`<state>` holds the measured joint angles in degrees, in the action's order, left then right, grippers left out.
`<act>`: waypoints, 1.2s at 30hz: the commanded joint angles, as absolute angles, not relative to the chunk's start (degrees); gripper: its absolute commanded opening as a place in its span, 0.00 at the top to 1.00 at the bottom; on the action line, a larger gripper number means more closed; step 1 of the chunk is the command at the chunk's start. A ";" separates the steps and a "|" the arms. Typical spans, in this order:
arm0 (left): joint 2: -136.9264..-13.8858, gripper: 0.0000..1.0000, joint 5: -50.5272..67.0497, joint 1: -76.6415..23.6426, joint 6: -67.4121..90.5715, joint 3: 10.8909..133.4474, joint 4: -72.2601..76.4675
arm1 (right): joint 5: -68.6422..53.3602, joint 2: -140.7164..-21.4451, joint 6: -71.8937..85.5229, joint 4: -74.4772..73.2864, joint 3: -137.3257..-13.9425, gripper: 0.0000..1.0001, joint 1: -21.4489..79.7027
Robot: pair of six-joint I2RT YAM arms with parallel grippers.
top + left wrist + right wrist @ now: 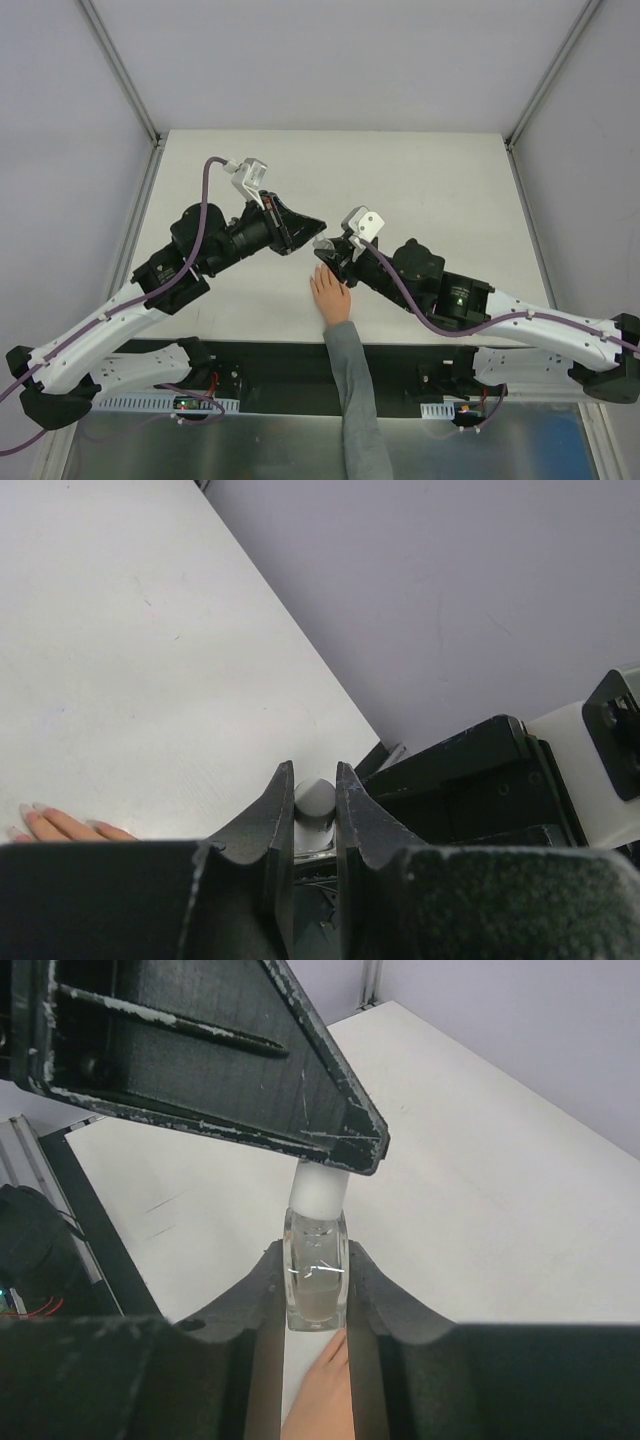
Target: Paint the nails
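Observation:
A pale hand (329, 295) with a grey sleeve lies flat on the white table (420, 180), fingers pointing away. Its nails (27, 811) show faintly at the fingertips in the left wrist view. Just beyond the fingertips, my right gripper (315, 1250) is shut on a small clear bottle (316, 1275) of liquid, held upright. My left gripper (314, 768) comes in from the left and is shut on the bottle's white cap (314, 798). In the top view both grippers (322, 228) (332, 256) meet over the bottle, which is mostly hidden there.
The table is walled by pale panels at the back and sides. A dark strip with the arm bases and cables (200, 390) runs along the near edge. The grey sleeve (355, 400) crosses that strip between the two bases.

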<state>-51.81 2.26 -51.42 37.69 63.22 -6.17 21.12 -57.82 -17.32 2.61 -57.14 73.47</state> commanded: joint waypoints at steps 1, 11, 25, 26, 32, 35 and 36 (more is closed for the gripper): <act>-49.05 1.00 -0.09 -51.33 36.22 60.47 -3.08 | 18.02 -55.72 -13.45 2.55 -60.20 1.00 71.11; -47.82 0.48 7.29 -51.33 29.10 61.52 -2.02 | 15.12 -58.80 -11.16 0.44 -62.93 1.00 70.66; -52.10 0.33 14.49 -48.79 28.03 73.29 -20.71 | 1.32 -56.87 -12.91 -2.54 -64.16 0.99 66.89; -52.99 0.35 17.20 -48.34 28.12 74.34 -22.22 | 0.80 -56.78 -13.09 -2.81 -64.25 1.00 66.80; -55.72 0.41 18.20 -47.11 27.25 77.34 -26.72 | -2.80 -56.95 -13.54 -3.52 -64.60 1.00 65.31; -55.81 0.47 17.84 -46.93 27.33 77.25 -26.72 | -3.43 -57.04 -13.62 -3.60 -64.60 1.00 65.21; -56.07 0.52 18.45 -46.93 27.07 77.43 -26.72 | -3.43 -57.04 -13.62 -3.60 -64.51 1.00 65.21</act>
<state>-56.62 16.16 -47.86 28.12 75.40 -25.26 -0.78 -58.24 -12.91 -5.10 -61.71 65.54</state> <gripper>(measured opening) 0.545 0.268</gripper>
